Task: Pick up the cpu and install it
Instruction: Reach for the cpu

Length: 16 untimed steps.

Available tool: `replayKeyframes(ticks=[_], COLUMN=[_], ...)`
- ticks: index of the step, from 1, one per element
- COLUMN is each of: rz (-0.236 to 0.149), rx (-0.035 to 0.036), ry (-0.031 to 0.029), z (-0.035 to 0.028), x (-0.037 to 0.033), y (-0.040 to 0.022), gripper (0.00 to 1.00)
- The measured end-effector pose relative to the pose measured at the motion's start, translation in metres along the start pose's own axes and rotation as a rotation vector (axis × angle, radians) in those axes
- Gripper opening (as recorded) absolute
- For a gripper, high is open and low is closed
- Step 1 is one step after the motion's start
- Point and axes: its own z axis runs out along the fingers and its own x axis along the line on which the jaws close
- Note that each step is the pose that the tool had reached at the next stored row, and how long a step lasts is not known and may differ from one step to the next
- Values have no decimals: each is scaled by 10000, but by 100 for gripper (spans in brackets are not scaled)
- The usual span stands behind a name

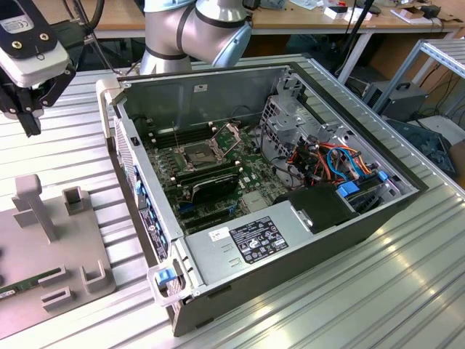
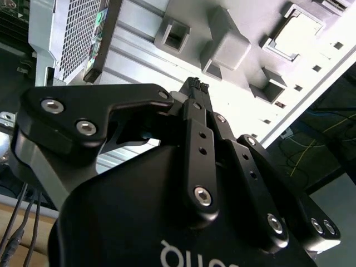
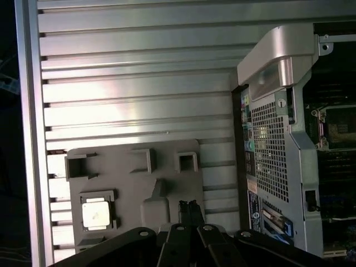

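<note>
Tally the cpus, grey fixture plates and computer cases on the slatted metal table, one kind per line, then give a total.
cpu: 1
grey fixture plate: 1
open computer case: 1
Total: 3

The desk [image 1: 407, 291] was a ribbed, silver metal surface. An open computer case [image 1: 305, 258] lay on its side across the desk's middle, one end toward the back edge. On the exterior view's left, a flat grey fixture plate [image 1: 22, 265] rested on the ribs. It sat near the case without touching it, and close to a desk edge.
</note>
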Motion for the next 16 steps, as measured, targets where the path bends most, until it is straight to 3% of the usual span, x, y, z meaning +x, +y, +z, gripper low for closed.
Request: replayKeyframes(ticks=[16], rz=[-1], rx=[0], ry=[1], z=[1], x=[260], y=[-20], gripper=[11])
